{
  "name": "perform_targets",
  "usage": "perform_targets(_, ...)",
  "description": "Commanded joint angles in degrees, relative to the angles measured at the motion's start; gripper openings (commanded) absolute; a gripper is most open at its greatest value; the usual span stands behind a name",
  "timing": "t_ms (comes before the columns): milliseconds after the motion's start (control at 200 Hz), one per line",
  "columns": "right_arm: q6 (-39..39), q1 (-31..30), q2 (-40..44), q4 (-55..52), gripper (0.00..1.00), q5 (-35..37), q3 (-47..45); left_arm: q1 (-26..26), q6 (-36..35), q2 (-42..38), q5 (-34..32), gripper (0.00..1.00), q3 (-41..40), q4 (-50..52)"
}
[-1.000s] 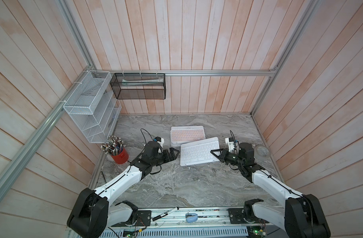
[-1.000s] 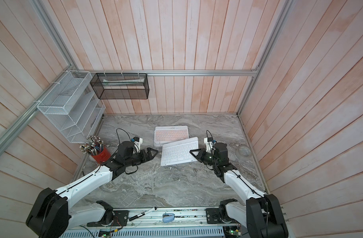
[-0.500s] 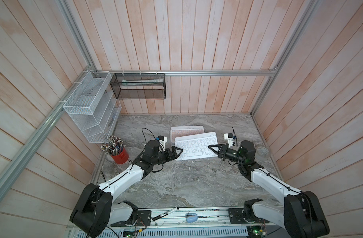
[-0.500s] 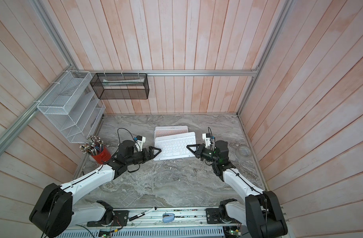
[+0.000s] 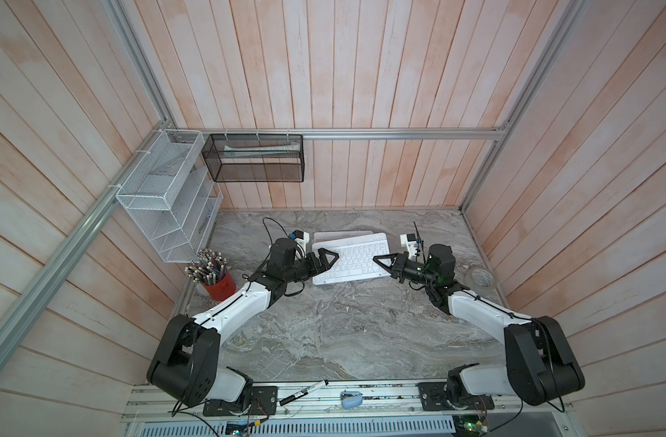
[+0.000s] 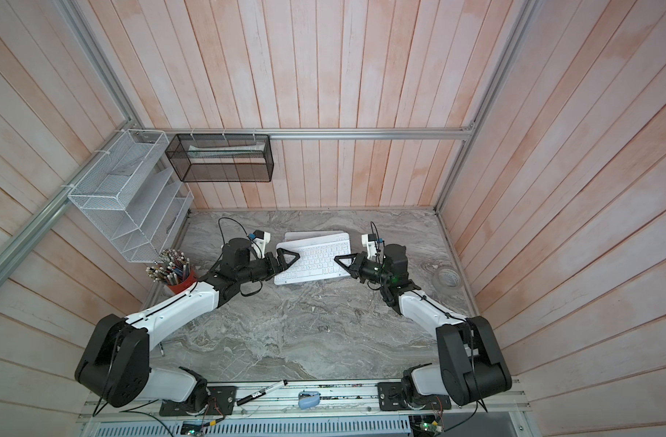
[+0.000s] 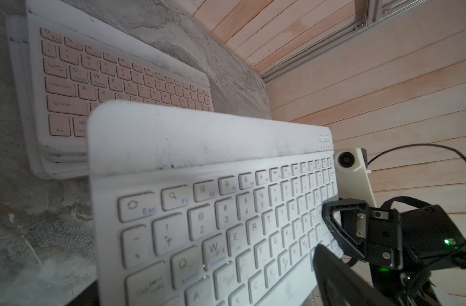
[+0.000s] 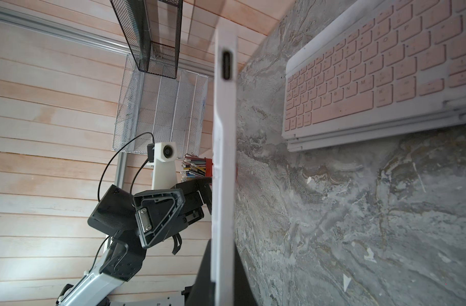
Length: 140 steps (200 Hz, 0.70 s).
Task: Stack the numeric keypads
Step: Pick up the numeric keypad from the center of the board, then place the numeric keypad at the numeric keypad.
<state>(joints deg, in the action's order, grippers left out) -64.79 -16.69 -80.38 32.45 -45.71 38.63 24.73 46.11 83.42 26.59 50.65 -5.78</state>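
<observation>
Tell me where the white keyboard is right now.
In both top views the white keyboard is at the back centre of the table, between the left hand and the gripping right hand, just in front of the pink keyboard stack.

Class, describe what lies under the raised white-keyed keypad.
Partly under the white-keyed keypad, a stack of keypads topped by a pink-keyed keypad sits on the marble table. The lower keypads show only white edges; their keys are covered.

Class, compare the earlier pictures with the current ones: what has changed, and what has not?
The right gripper, shut on the white keypad, carried it toward the back wall, partly over the pink keypad stack. The left gripper followed at its other end, open throughout. The stack and pencil cup stayed put.
</observation>
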Motion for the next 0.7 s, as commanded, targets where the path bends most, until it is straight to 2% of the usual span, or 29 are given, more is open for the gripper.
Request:
perform_targets(0,6.38,-0.31,-3.24,-4.66,0.0,3.06,4.46,0.17,-1.2,2.23,2.74,1.0,3.62,-1.6)
perform_targets(90,10.46,-0.45,-7.0,-10.73,0.0,5.79,8.4,-0.19,-1.35,4.9,2.9,1.0,5.96,-1.98)
perform_targets(225,10.75,0.51,-12.55,-11.35,0.0,6.75,12.12,-2.05,-1.08,10.26,3.82,1.0,10.36,-2.7)
perform_targets(490,-9.67,4.71,-27.32,20.88,0.0,-3.79,14.67,-7.89,-0.41,22.97,4.44,1.0,21.31,-2.28)
perform_targets(695,-11.08,4.99,-35.28,20.81,0.0,-5.32,22.96,-12.89,0.06,28.4,4.08,1.0,24.76,-1.42)
